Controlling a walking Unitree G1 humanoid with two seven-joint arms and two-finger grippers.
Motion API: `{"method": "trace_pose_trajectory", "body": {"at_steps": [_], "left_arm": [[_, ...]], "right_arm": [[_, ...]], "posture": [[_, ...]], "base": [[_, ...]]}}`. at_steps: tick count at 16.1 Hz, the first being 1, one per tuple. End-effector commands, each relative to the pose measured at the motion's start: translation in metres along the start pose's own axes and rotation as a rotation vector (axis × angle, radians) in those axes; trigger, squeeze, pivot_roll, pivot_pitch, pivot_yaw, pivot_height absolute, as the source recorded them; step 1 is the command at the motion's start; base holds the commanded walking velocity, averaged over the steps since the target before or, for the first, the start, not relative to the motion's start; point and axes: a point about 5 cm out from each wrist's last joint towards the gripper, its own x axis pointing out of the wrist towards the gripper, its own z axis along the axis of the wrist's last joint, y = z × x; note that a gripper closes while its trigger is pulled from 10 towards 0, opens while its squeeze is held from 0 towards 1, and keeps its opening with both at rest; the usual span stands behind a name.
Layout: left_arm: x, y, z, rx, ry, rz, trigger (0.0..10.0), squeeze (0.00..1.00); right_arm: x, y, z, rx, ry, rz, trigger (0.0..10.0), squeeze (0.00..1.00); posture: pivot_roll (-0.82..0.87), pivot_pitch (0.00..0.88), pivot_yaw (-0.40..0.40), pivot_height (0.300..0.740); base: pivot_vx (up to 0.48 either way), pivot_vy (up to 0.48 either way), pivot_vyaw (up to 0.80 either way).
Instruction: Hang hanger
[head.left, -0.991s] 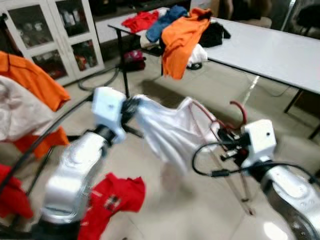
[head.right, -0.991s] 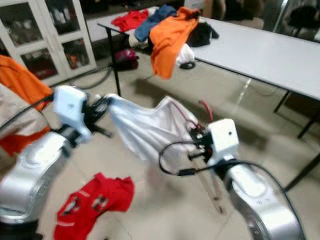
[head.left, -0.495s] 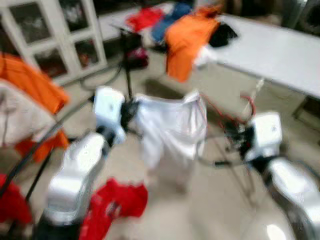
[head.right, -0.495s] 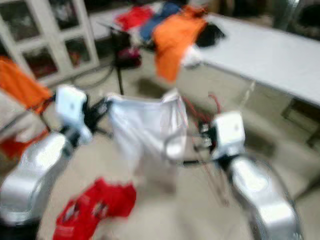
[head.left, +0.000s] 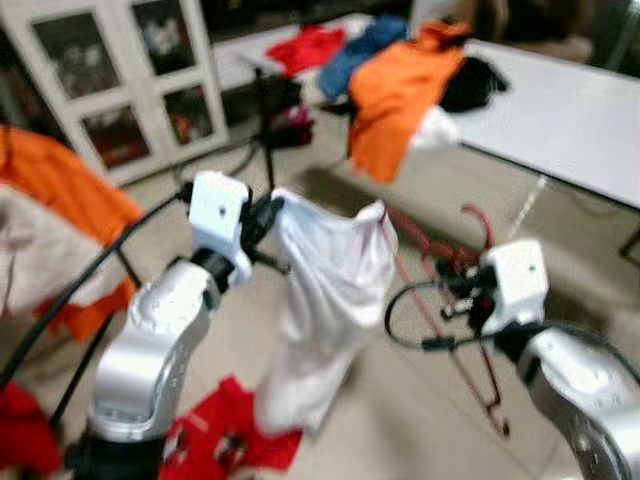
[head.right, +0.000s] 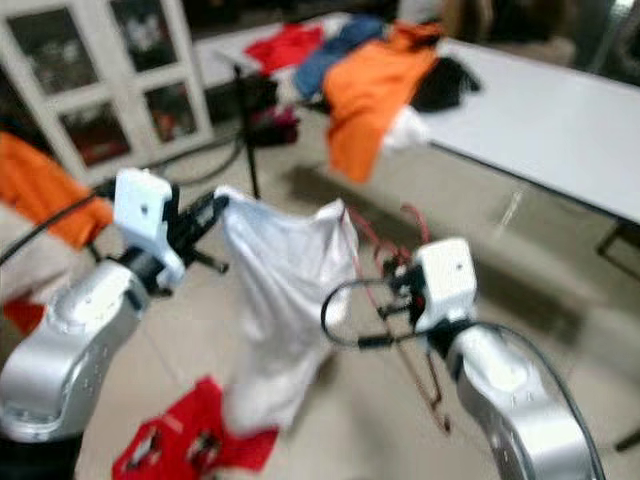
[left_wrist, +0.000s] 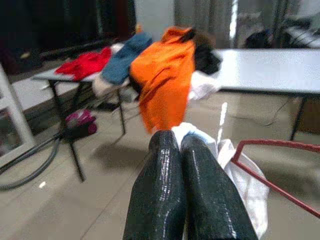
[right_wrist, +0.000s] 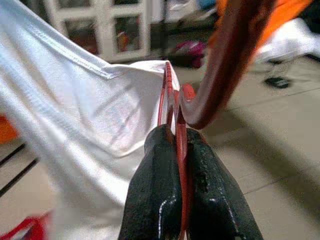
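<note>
A: Where is the hanger (head.left: 455, 300)?
B: The right hand (right_wrist: 176, 145) clamps its red wire, in the air above the floor (head.left: 400, 420).
A: And the left hand (left_wrist: 181, 142)?
B: Closed on the white shirt (head.left: 325, 300), which has one end of the hanger tucked into it.

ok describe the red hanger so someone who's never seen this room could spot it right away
Start at the long white table piled with clothes, then look to the floor space in front of it, where the robot's two arms hold up a white shirt. The red hanger is the thin wire frame, one end tucked into the shirt, its wire pinched in the right tool just below the hook. It is the only rigid red thing; the other reds are garments.
</note>
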Motion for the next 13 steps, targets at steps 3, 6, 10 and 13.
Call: {"method": "trace_pose_trajectory", "body": {"at_steps": [3,6,10,13], "left_arm": [[0.005,-0.002,0.000,0.004,0.039,-0.049,10.0,0.00],[0.012,0.002,-0.013,-0.029,0.083,-0.038,10.0,0.00],[0.014,0.005,-0.029,-0.029,0.155,-0.029,10.0,0.00],[0.005,0.014,-0.053,-0.054,0.186,0.017,10.0,0.00]], "right_arm": [[-0.004,0.003,-0.007,0.021,0.065,0.065,10.0,0.00],[-0.006,0.008,-0.022,-0.030,0.216,0.213,10.0,0.00],[-0.023,0.008,-0.040,-0.217,0.382,0.347,10.0,0.00],[-0.019,0.001,-0.020,-0.145,0.190,0.235,10.0,0.00]], "posture": [[-0.18,0.003,0.054,0.740],[-0.18,0.000,0.058,0.740],[-0.18,0.003,0.051,0.740],[-0.19,0.000,0.051,0.740]], "base": [[0.000,0.000,0.00],[0.000,0.000,0.00],[0.000,0.000,0.00],[0.000,0.000,0.00]]}}
